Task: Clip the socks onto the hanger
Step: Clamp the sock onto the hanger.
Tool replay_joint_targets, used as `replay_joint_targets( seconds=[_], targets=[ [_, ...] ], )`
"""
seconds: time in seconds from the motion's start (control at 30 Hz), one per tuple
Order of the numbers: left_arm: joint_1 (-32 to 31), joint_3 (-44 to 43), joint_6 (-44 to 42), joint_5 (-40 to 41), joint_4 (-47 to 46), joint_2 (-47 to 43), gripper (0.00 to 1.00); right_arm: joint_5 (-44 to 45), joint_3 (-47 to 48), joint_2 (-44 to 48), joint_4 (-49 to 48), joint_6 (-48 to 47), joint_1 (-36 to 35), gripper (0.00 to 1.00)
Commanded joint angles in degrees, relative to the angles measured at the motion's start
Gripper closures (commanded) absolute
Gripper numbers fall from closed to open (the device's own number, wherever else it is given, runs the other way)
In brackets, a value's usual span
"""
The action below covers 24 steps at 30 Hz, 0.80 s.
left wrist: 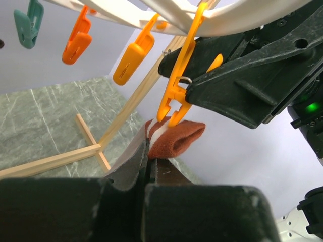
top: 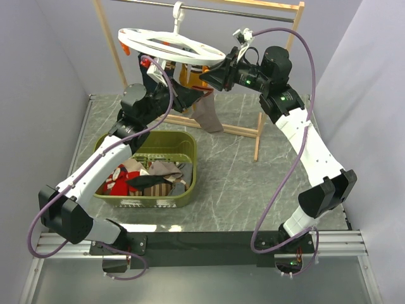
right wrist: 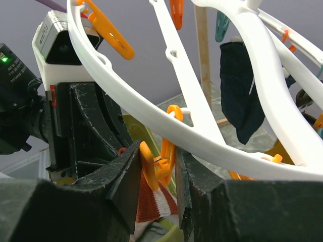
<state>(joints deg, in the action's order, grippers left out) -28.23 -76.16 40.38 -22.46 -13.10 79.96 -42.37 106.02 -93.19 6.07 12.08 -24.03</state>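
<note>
The hanger (right wrist: 217, 148) is white, its clips (left wrist: 75, 40) orange and teal

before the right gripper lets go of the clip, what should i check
1. left gripper shut on sock: ok
2. right gripper pinching clip: ok
3. sock right under the clip's mouth: ok
4. sock edge actually inside the clip's mouth: cannot tell
5. hanger hook over rail: ok
</note>
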Motion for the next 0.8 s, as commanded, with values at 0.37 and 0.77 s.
replay_joint_targets(
  seconds=[0.37, 0.77],
  targets=[
    [-0.2, 1.5, 7.1, 4.4, 4.1, -2.4, 0.99, 0.4, 1.0, 2.0, -0.1, -1.0, -0.5, 1.00],
    [-0.7, 0.7, 9.3, 2.3, 2.3, -2.9, 0.99, 1.6, 1.7, 1.3, 1.1, -3.2, -1.5, 1.00]
  ],
)
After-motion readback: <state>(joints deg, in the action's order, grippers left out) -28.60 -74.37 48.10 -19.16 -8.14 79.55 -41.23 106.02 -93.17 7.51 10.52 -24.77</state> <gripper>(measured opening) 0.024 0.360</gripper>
